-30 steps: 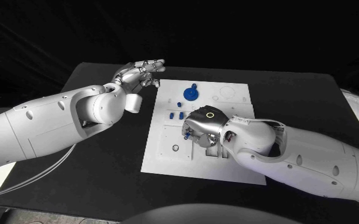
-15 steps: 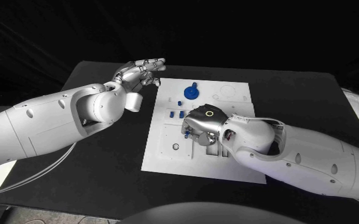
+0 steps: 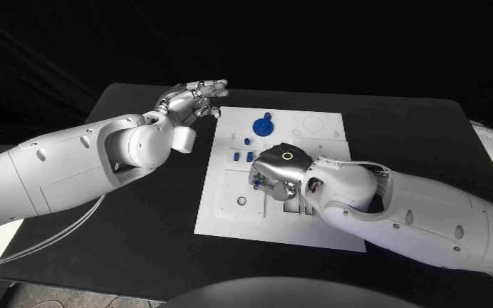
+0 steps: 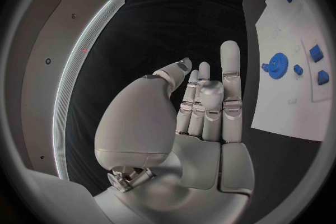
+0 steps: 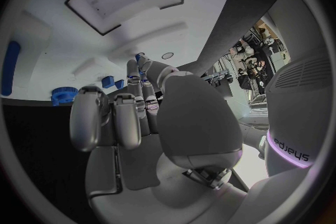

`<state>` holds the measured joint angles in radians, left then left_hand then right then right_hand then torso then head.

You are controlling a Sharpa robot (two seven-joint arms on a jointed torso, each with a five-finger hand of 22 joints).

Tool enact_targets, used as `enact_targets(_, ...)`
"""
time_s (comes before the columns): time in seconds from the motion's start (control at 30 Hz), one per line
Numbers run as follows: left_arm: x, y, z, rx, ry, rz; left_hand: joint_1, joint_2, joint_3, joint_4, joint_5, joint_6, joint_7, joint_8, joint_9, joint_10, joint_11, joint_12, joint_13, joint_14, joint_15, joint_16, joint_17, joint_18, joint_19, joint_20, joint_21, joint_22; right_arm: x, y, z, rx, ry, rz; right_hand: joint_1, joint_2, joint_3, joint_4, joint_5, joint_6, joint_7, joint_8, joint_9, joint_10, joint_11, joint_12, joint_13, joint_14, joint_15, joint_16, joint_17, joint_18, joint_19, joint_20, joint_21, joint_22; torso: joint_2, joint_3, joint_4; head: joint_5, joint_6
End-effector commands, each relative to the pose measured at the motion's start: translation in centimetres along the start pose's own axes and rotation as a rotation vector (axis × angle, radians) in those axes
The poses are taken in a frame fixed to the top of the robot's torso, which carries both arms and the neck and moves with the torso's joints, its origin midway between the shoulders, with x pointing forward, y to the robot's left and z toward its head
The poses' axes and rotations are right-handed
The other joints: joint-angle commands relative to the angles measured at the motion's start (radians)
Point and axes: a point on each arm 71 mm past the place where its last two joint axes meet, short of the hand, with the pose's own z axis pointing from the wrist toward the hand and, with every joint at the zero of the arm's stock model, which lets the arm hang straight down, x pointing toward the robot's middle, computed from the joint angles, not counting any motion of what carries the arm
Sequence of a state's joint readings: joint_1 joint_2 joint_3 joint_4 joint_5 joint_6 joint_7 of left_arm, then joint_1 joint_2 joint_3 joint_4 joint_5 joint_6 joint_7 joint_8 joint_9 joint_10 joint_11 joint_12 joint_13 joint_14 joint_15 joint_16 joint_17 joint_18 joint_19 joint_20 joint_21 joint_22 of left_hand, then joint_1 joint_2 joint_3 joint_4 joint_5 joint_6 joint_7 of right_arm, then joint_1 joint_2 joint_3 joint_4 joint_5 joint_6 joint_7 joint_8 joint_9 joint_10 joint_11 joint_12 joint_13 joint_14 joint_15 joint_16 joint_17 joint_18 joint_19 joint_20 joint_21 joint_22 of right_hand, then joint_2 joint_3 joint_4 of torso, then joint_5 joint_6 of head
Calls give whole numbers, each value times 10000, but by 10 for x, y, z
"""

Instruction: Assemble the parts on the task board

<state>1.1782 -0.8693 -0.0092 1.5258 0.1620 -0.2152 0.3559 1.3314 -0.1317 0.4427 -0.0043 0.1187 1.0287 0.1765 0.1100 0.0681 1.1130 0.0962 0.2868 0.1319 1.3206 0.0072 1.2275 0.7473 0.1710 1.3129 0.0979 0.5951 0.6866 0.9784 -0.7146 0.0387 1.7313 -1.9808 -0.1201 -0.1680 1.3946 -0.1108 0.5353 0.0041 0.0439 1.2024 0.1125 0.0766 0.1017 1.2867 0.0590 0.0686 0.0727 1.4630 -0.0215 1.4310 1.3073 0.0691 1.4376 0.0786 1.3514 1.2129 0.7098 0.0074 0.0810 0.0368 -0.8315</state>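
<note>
A: Starting on the left, our left hand [image 3: 193, 99] hovers over the black table [image 3: 144, 208] just off the task board [image 3: 228, 215], fingers apart and holding nothing. It has barely moved in the last second.

B: Agreed. On the task board, the blue gear [image 3: 263, 128] lies near the far edge, with the small blue parts [image 3: 244, 157] just below it, none of them touched.

A: And our right hand [image 3: 279, 174]?

B: It has stayed still and sits low over the board's middle. Its fingers are curled, gripping a blue piece.

A: So we judge a placement is under way; assembly is hardly begun.
</note>
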Motion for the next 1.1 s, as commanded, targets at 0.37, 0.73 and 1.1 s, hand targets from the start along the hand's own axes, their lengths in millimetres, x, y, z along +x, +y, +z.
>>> enact_targets(0.37, 3, 0, 0, -15, 264, -43, 70, -2, -62, -14, 14, -122, 4, 47, -14, -96, 1, 50, 18, -107, 11, -70, -21, 90, -54, 42, -65, -13, 5, 2, 1, -115, 361, -17, -121, -11, -50, -2, 55, 117, 52, 16, 15, -24, -57, -21, -6, 656, -46, 34, 360, 66, 1, -28, 20, -6, 3, -3, 3, 11, -20)
enact_targets(0.73, 2, 0, 0, -42, 267, -44, 70, -2, -62, -14, 14, -122, 4, 47, -14, -96, 1, 50, 18, -107, 11, -70, -21, 90, -54, 42, -65, -13, 5, 3, 1, -146, 421, -4, -129, -5, -56, 0, 55, 117, 50, 14, 17, -23, -58, -22, -7, 656, -47, 35, 362, 66, 1, -30, 19, -6, 1, -4, 5, 16, -44)
enact_targets(1.1, 3, 0, 0, -73, 288, -49, 68, -1, -72, -15, 9, -136, 9, 47, -14, -118, 6, 65, 20, -114, 15, -71, -33, 90, -57, 45, -69, -15, 9, -4, 2, 337, 731, -109, -739, -393, -499, 272, 55, -635, 180, -174, -148, -1038, 178, -105, -130, 555, 124, -216, -29, 183, -289, 57, -427, -674, 3, -3, -1, 12, -40)
